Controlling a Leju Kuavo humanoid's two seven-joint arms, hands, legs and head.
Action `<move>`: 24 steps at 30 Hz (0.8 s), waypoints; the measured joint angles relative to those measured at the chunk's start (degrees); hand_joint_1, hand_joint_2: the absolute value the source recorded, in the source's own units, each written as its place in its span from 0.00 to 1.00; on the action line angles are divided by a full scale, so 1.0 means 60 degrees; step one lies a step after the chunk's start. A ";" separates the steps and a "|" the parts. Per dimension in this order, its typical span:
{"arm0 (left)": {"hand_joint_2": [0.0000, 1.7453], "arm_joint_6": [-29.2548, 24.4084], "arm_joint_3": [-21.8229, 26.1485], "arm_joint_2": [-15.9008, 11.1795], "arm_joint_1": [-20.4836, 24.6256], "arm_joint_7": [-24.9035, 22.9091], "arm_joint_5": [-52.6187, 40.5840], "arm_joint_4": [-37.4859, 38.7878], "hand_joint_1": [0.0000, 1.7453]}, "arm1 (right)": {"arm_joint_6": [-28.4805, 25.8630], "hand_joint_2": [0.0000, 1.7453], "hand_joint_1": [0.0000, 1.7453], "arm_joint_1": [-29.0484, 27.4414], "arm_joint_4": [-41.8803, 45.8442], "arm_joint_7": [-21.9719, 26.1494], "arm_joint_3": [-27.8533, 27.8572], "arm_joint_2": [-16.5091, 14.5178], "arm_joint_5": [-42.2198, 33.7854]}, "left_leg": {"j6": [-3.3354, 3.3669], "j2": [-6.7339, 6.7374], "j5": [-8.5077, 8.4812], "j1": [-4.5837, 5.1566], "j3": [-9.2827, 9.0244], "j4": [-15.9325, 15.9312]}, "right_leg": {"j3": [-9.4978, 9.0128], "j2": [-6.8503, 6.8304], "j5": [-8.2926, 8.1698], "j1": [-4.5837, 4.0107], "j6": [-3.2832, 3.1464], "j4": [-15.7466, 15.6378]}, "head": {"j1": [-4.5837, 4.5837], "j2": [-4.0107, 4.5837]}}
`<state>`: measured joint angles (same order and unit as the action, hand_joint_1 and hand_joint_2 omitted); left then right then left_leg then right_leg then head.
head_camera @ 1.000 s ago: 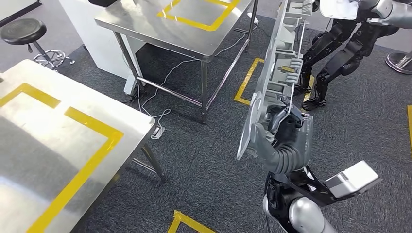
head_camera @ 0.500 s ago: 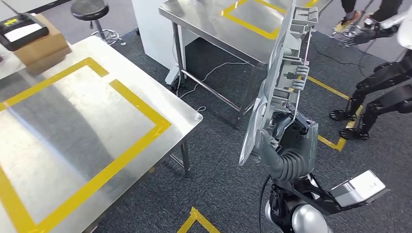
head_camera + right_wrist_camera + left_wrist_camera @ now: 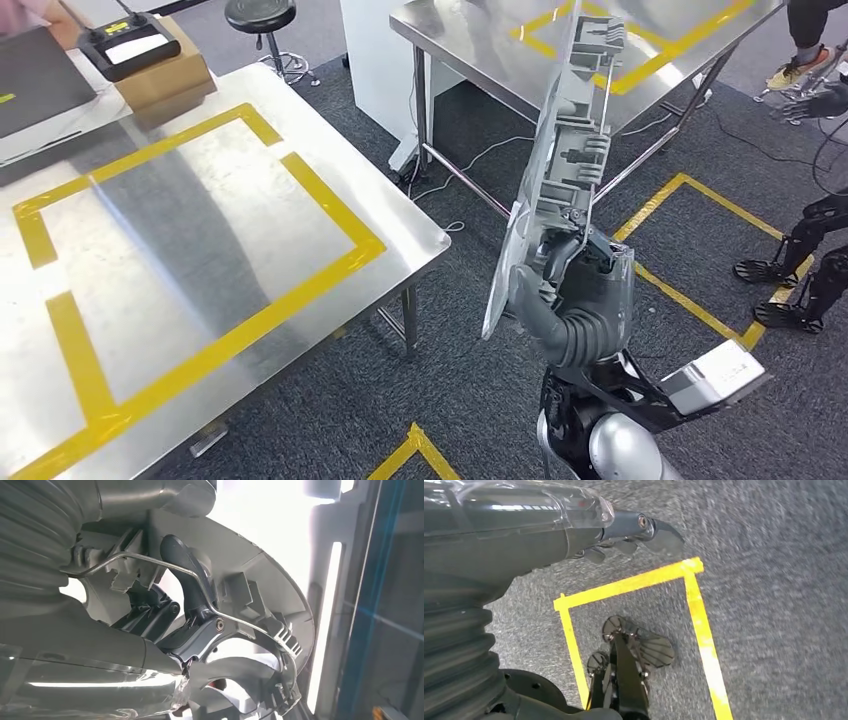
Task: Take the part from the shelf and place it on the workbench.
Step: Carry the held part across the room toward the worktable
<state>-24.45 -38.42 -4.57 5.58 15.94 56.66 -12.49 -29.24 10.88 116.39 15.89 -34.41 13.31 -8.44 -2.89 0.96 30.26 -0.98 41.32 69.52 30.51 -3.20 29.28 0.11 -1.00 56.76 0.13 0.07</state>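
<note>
My right hand (image 3: 572, 272) grips the lower end of the long grey part (image 3: 560, 170), holding it upright off the tabletop's (image 3: 300, 230) right edge, above the floor. My left hand (image 3: 624, 537) hangs with fingers loosely curled, holding nothing.

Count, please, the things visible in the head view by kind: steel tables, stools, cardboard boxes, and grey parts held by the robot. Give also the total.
Steel tables: 2, the near workbench and the far table
Stools: 1, the black stool
Cardboard boxes: 1, the box
Grey parts: 1, the part, held upright by the right hand
Total: 5
</note>
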 joint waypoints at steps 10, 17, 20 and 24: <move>1.00 0.0013 -0.0004 0.0004 0.0045 0.0041 -0.0052 -0.0003 0.00 | -0.0002 1.00 0.88 0.0000 -0.0002 0.0013 -0.0003 -0.0009 0.0005 | 0.0577 0.0132 -0.0527 0.0144 -0.0828 -0.1636 | 0.0429 0.0212 0.0988 0.0063 0.0430 0.1304 | -0.0129 0.0000; 1.00 0.0004 -0.0004 0.0015 0.0075 0.0034 -0.0056 -0.0003 0.00 | 0.0002 1.00 0.88 -0.0066 -0.0016 0.0011 -0.0006 -0.0005 0.0003 | 0.0691 -0.0926 -0.0608 0.0283 -0.0839 -0.1635 | 0.0496 0.0936 0.0347 -0.0079 0.0047 0.1158 | -0.0328 0.0000; 1.00 -0.0002 -0.0005 0.0037 0.0064 0.0034 -0.0054 -0.0001 0.00 | 0.0014 1.00 0.88 -0.0036 -0.0018 0.0009 -0.0006 -0.0005 0.0002 | 0.0565 -0.1259 -0.0706 0.0201 -0.0740 -0.1642 | 0.0149 0.1294 0.0084 -0.0133 -0.0091 0.0311 | -0.0379 0.0000; 1.00 -0.0009 -0.0010 0.0035 0.0005 0.0034 -0.0054 0.0000 0.00 | 0.0024 1.00 0.88 0.0007 -0.0020 0.0003 -0.0002 -0.0015 0.0002 | 0.0387 -0.0712 -0.0467 0.0239 -0.0507 -0.1322 | -0.0064 0.0824 -0.0110 -0.0098 -0.0134 -0.0182 | -0.0371 0.0000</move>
<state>-24.51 -38.48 -4.36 5.61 16.15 56.34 -12.49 -29.09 10.92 116.27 15.91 -34.42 13.21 -8.43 -0.57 -3.31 27.46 0.45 38.27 61.59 30.13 1.74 28.61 -0.48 -1.80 55.67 -2.10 0.07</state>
